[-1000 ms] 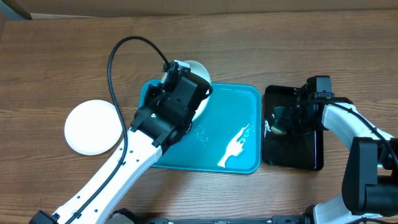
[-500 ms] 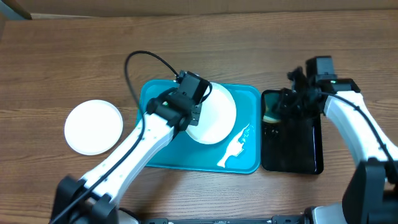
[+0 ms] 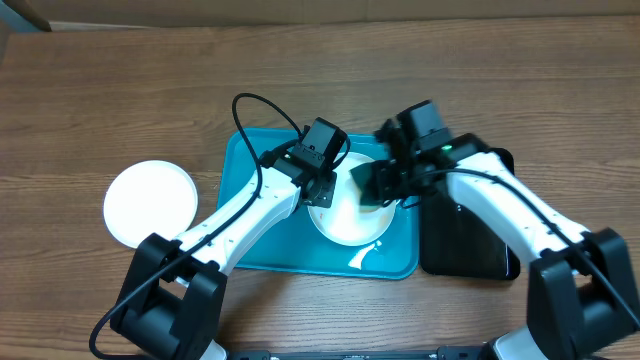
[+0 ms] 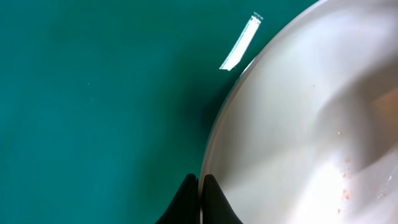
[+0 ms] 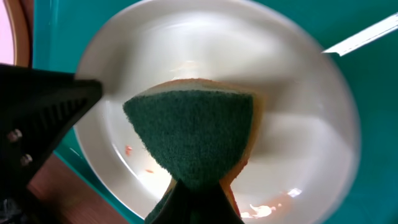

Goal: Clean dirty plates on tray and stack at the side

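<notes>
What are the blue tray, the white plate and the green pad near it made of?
The tray looks like glossy plastic: even turquoise with a sharp light reflection. The plate seems glazed ceramic or hard plastic, smooth and shiny; which, I cannot tell. The pad looks like a scouring sponge: rough matte green fibre over a yellowish foam edge.

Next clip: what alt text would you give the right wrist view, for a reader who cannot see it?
The right gripper holds a dark green scouring sponge with a yellow backing over a round white plate flecked with orange-red smears. A turquoise plastic tray lies beneath, and the black left gripper reaches the plate's rim from the left.
</notes>
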### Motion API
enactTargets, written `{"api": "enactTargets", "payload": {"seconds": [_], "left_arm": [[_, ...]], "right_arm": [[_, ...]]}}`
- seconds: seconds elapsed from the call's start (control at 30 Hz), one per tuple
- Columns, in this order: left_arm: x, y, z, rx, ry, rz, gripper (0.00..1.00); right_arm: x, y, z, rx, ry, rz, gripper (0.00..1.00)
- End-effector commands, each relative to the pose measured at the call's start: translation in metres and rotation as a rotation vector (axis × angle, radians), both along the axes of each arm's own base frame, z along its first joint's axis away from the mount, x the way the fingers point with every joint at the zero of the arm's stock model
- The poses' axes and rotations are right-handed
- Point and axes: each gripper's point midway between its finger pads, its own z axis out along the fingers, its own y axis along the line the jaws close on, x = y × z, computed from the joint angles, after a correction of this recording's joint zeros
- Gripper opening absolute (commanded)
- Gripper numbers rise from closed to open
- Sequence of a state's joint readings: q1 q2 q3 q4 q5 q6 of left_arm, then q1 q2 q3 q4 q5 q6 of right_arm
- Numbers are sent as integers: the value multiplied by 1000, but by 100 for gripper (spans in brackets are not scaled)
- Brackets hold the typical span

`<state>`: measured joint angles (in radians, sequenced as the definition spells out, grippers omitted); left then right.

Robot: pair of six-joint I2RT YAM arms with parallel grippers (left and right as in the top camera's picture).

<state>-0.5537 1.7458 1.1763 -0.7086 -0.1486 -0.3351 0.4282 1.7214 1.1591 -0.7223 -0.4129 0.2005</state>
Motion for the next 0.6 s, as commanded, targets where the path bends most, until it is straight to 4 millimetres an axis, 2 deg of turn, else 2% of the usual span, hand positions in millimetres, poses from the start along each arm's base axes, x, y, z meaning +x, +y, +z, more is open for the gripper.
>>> {"api": "enactTargets", "payload": {"seconds": [0.0, 0.3, 0.57], "left_arm": [[-2, 0, -8, -3, 24, 10, 4], [-2, 0, -8, -2, 24, 10, 4], [-2, 0, -8, -6, 26, 9, 4]], "right_arm": [[-5, 19, -3, 17, 5, 21, 4], [-24, 47, -19, 9, 48, 72, 4], [-44, 68, -20, -10, 28, 159, 4]]}}
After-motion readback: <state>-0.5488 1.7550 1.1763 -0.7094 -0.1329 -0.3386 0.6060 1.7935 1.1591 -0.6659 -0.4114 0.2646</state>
